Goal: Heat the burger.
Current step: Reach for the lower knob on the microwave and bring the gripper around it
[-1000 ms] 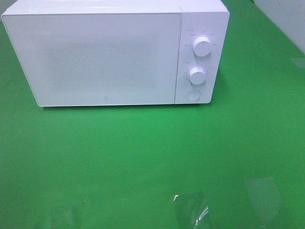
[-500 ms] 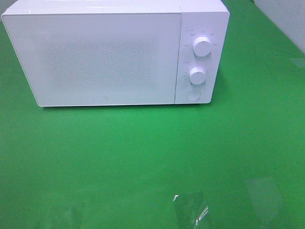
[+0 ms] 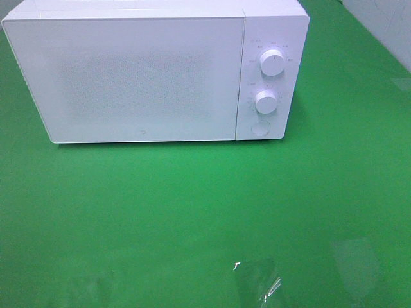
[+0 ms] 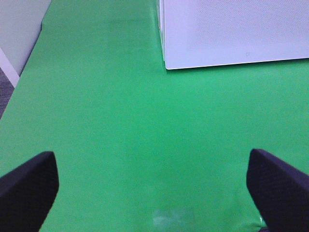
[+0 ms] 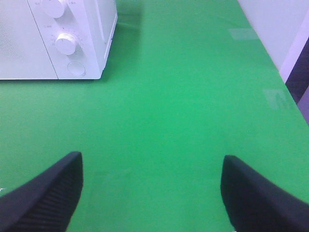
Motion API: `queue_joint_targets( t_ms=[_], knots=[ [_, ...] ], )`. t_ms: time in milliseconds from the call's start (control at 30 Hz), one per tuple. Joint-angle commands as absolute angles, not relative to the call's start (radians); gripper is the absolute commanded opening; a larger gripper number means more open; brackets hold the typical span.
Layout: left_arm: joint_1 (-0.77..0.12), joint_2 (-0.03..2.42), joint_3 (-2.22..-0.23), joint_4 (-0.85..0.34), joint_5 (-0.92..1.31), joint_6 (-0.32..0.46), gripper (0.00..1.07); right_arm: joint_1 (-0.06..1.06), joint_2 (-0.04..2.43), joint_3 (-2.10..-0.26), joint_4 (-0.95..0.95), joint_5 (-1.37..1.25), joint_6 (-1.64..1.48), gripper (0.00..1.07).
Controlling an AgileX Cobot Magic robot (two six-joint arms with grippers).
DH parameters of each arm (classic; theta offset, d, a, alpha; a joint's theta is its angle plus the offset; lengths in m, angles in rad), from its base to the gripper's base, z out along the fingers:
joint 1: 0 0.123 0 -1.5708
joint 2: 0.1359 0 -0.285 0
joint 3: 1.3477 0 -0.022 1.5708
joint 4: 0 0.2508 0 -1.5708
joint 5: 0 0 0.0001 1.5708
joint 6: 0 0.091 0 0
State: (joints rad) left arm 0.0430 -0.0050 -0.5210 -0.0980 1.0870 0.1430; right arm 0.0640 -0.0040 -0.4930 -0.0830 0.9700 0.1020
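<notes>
The burger is out of view in every frame. A white microwave (image 3: 154, 74) stands at the back of the green table (image 3: 205, 212) with its door closed; it also shows in the left wrist view as the microwave (image 4: 231, 34) and in the right wrist view as the microwave (image 5: 58, 38). My left gripper (image 4: 152, 191) hovers open over bare green cloth, short of the microwave's left corner. My right gripper (image 5: 152, 193) is open too, with nothing between its fingers, short of the microwave's control side. Neither gripper appears in the exterior view.
Two white knobs (image 3: 272, 63) and a round button (image 3: 259, 128) sit on the microwave's right panel. A clear piece of tape or film (image 3: 257, 282) glints near the table's front edge. A pale wall (image 5: 280, 29) borders the table on the right.
</notes>
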Motion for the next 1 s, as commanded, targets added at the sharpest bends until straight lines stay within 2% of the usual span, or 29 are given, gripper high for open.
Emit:
queue_joint_targets(
  t_ms=[33, 733, 1000],
  knots=[
    [0.047, -0.029, -0.518, -0.101, 1.072, 0.143, 0.98, 0.057, -0.032, -0.493, -0.087, 0.962, 0.093, 0.75],
    [0.047, -0.029, -0.518, -0.101, 1.072, 0.143, 0.98, 0.057, -0.029, -0.505, -0.099, 0.947, 0.077, 0.77],
    [0.047, -0.029, -0.518, -0.101, 1.072, 0.143, 0.98, 0.057, 0.095, -0.519, -0.091, 0.851, 0.083, 0.76]
  ],
)
